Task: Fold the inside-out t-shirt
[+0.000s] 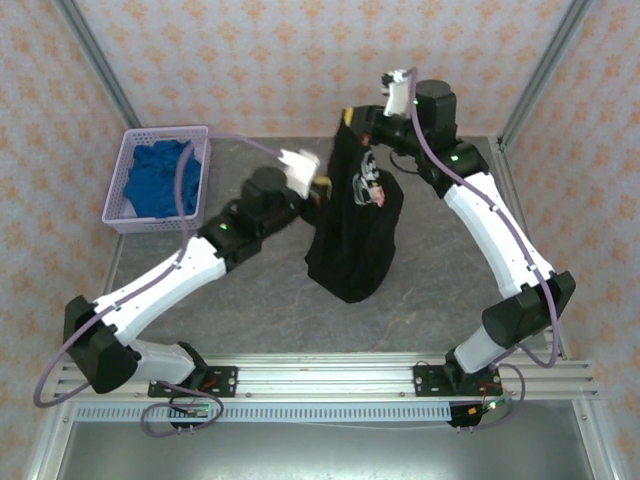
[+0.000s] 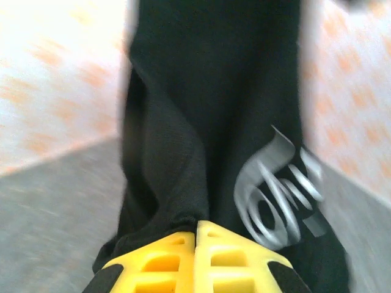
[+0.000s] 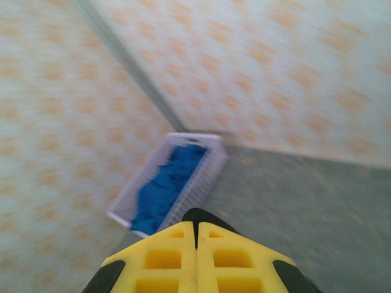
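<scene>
T-shirt [image 1: 350, 235] hangs bunched above the table [image 1: 250, 300] centre. L gripper [image 2: 195, 226] is pinched on its fabric, R gripper [image 3: 197, 226] clamped on a thin black edge. You swing fast, that R bite may slip and drop it.

- Top external: fixed high behind the arm bases [image 1: 190, 385], looking down on the whole table [image 1: 250, 310] from far back.
- Left wrist: mounted on the left gripper [image 2: 196, 224], facing out along its yellow fingers [image 2: 232, 259], very near the black t-shirt [image 2: 208, 91] (blurred), which the top view also takes in.
- Right wrist: mounted on the right gripper [image 3: 197, 224], aimed across the table at the lavender basket [image 3: 198, 186], shared with the top view.
</scene>
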Controlling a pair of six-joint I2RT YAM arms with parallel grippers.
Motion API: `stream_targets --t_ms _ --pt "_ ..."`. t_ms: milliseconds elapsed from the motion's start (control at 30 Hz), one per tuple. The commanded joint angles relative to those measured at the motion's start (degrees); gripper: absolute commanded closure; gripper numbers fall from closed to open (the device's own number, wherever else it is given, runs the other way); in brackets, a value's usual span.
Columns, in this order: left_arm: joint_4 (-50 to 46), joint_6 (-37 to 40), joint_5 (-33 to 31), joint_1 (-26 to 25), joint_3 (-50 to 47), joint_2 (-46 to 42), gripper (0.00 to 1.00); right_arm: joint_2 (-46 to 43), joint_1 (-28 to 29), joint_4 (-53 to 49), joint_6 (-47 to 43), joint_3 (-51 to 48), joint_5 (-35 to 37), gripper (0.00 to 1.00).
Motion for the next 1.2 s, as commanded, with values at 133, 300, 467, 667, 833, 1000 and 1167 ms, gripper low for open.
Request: stream_targets --t_ms 133,300,467,667,833,1000,1167 --pt "2.24 -0.34 -11.83 1.81 8.01 -6.71 1.0 -5.45 -0.85 4.23 -1.62 1.73 7.2 1.0" --pt "2.42 1.89 6.8 0.89 5.56 -6.42 1.0 -8.38 -0.43 3.43 -6.27 -5.75 5.58 1.0" --pt "1.66 5.69 16.93 -4.14 -5.9 -5.77 1.0 -13.92 -3.45 0.94 -5.71 -20.06 10.13 1.0" --pt "0.12 5.21 20.5 -11.11 -17.32 -2.66 1.0 -21.61 -3.91 3.92 -6.63 -41.02 6.99 1.0" --pt "-3.21 3.48 20.64 -12.35 -19.89 0.44 0.97 -27.62 -3.98 3.15 -2.45 -55.83 9.64 1.0" --pt "-4.11 0.69 19.07 -10.9 -20.12 -1.36 0.62 -34.33 -3.94 1.49 3.85 -66.56 10.97 1.0" --pt "-3.76 -6.84 18.47 -7.1 -18.08 1.63 0.46 -40.55 -3.19 0.94 10.41 -74.89 11.47 1.0"
